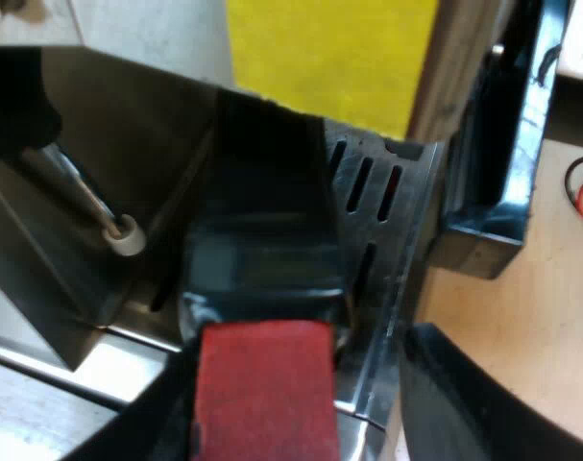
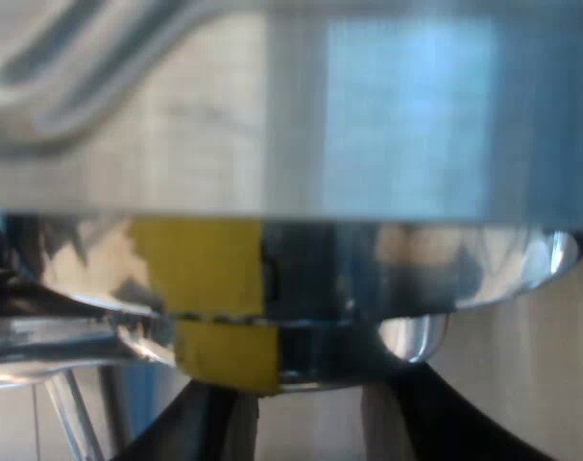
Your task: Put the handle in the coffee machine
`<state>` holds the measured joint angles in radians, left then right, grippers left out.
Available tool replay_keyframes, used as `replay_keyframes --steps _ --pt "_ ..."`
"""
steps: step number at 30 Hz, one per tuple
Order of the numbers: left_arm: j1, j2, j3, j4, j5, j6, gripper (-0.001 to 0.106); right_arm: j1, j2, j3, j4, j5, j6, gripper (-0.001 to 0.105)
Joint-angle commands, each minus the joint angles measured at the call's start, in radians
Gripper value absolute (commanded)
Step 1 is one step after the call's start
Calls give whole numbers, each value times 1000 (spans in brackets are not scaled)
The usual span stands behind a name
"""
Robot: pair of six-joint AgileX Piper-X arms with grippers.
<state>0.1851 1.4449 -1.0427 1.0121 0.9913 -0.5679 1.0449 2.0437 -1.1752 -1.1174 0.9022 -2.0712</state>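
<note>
Red end of the handle [image 1: 264,394] sat right up close between my left gripper [image 1: 291,384], whose fingers [image 1: 464,403] were spread: one right beside the red, the other standing off it with a gap. Going across that view I saw a steam wand [image 1: 85,187] with a white tip. Next the dark handle ran over the slotted drip tray [image 1: 368,192] toward the coffee machine [image 1: 157,134]; couldn't tell if it was locked in. Last came tan table [image 1: 522,298]. A plain yellow patch [image 1: 329,58] showed beyond. The right wrist view added shiny metal up close, with yellow tape [image 2: 219,317] on a chrome ring. My right gripper [image 2: 310,423] sat just under it; couldn't tell its grip.
</note>
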Motion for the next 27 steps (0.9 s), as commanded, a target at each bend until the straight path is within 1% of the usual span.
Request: replay_keyframes --steps 1,5,7,14,15,19,20,21,22,23,24,25,26,27 --pt "0 -15 -22 9 85 12 44 -6 -72 -24 -142 9 -13 28" --pt "13 -15 -22 9 80 12 44 -6 -81 -24 -142 9 -13 28" --pt "60 -25 -22 9 85 12 44 -6 -89 -24 -142 9 -22 28" --pt "140 -46 -22 11 85 12 44 -6 -96 -24 -142 9 -24 28" --pt "164 -55 -26 21 87 12 44 -6 -96 -24 -142 9 -24 28" --pt "202 -90 -47 33 103 12 44 -6 -96 -24 -142 9 -24 28" --pt "209 -101 -58 33 100 12 44 -6 -96 -24 -142 9 -24 28" --pt "211 -113 -71 43 82 12 43 -6 -96 -24 -142 9 -24 28" --pt "211 -121 -88 56 56 12 37 -6 -96 -24 -142 9 -24 28" --pt "211 -123 -95 59 47 12 33 -6 -96 -24 -142 9 -24 28" --pt "208 -132 -121 78 38 12 16 -6 -96 -24 -142 9 -24 28" --pt "207 -134 -136 83 39 12 4 -6 -96 -24 -142 9 -24 28" --pt "206 -134 -147 85 35 4 0 -6 -96 -24 -142 9 -24 28" --pt "201 -134 -165 83 14 -32 1 -6 -96 -24 -142 9 -24 28"
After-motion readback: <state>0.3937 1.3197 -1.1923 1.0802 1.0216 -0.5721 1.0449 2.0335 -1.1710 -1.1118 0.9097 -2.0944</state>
